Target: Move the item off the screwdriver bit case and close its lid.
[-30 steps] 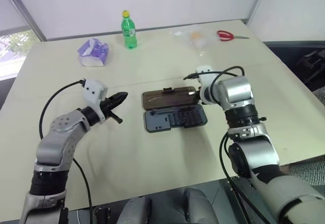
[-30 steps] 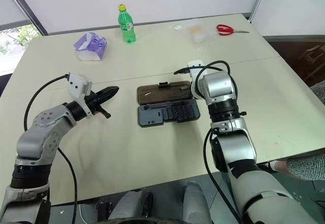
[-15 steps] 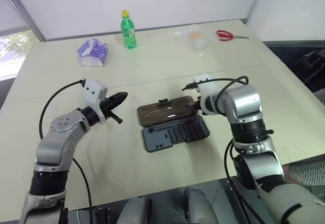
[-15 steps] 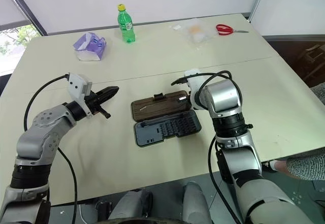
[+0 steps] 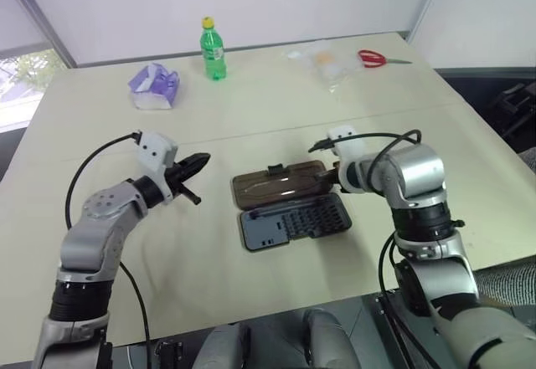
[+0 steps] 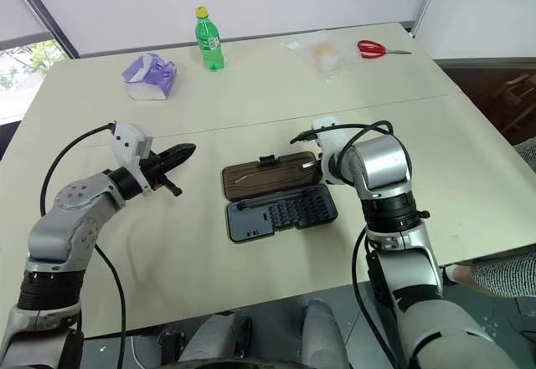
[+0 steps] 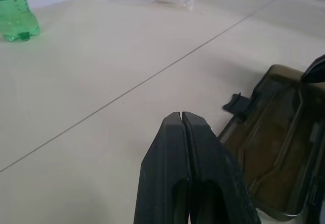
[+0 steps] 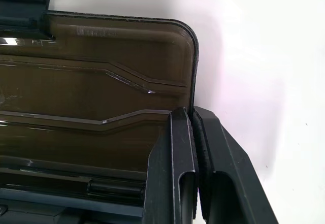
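smoky brown lid, dark grey tray

Along the far edge of a pale beige table: a green plastic bottle with a yellow cap, upright. Well left of it and a little nearer, a crumpled purple-and-white packet. Toward the far right corner, red-handled scissors lying flat, blades pointing right. Just left of the scissors, a clear plastic bag holding something orange, lying flat. Across the tabletop, a thin seam line running side to side.
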`<state>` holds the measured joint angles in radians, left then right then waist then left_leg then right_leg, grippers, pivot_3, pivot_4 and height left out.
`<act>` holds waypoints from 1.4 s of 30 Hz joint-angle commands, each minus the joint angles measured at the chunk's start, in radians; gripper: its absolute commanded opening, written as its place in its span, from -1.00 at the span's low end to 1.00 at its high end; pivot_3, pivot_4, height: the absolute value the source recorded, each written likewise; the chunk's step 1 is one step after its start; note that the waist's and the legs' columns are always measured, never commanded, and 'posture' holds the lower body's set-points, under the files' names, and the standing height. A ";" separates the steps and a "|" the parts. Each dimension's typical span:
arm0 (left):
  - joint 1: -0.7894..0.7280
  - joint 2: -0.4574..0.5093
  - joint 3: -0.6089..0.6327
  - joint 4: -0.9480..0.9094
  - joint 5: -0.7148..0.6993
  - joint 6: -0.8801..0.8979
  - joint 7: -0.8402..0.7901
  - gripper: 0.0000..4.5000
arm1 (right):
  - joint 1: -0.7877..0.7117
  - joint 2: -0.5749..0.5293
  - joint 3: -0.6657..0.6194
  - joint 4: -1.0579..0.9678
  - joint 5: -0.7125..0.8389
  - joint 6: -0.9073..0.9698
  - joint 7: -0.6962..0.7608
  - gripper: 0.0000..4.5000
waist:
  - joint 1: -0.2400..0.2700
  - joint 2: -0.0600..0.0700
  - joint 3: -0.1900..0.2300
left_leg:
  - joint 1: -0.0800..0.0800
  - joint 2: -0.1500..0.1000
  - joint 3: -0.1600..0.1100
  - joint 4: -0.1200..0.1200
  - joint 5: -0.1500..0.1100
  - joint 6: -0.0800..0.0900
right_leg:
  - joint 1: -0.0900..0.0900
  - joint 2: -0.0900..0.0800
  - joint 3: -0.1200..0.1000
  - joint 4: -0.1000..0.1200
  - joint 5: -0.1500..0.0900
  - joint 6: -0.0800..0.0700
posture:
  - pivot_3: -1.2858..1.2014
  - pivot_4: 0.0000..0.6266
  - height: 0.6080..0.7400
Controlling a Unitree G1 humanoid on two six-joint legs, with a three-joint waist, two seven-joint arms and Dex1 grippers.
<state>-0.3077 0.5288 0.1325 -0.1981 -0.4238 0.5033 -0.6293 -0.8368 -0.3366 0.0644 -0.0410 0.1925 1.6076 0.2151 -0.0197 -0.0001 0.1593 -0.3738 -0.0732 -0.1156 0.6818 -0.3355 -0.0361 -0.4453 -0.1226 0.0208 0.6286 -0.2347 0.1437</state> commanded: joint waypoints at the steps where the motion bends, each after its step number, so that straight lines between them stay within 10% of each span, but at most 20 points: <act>1: -0.007 0.006 0.012 -0.011 0.002 -0.026 -0.004 -1.00 | 0.013 -0.024 -0.021 -0.057 0.041 0.007 -0.025 -0.97 | 0.000 0.000 0.000 | 0.000 0.000 0.000 0.000 0.000 0.000 | 0.000 0.000 0.000 0.000 0.000 0.000 | 0.03 -0.52 1.00; 20: -0.008 0.007 0.006 0.003 0.005 -0.039 -0.011 -1.00 | 0.055 -0.092 -0.039 -0.117 0.347 0.007 -0.235 -0.97 | 0.001 0.000 0.000 | 0.000 0.000 0.000 0.000 0.000 0.000 | 0.000 0.000 0.000 0.000 0.000 0.000 | 0.03 -0.52 1.00; 29: 0.011 0.003 0.008 -0.021 -0.032 -0.004 -0.034 -1.00 | 0.052 -0.110 -0.034 -0.136 0.406 0.007 -0.332 0.98 | 0.001 0.000 0.000 | 0.000 0.000 0.000 0.000 0.000 0.000 | 0.000 0.000 0.000 0.000 0.000 0.000 | 0.03 -0.52 1.00; 42: -0.006 0.060 0.013 -0.137 -0.244 0.170 -0.142 -1.00 | 0.017 -0.136 -0.042 -0.249 0.283 -0.231 -0.195 0.98 | 0.001 0.000 0.000 | 0.000 0.000 0.000 0.000 0.000 0.000 | 0.000 0.000 0.000 0.000 0.000 0.000 | 0.03 -0.52 1.00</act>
<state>-0.2897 0.5691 0.1386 -0.2911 -0.6260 0.6539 -0.7393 -0.7998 -0.4565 0.0300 -0.2457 0.5018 1.4711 -0.0109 -0.0186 -0.0002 0.1593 -0.3737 -0.0732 -0.1150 0.6819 -0.3355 -0.0358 -0.4452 -0.1227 0.0208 0.6284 -0.2347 0.1438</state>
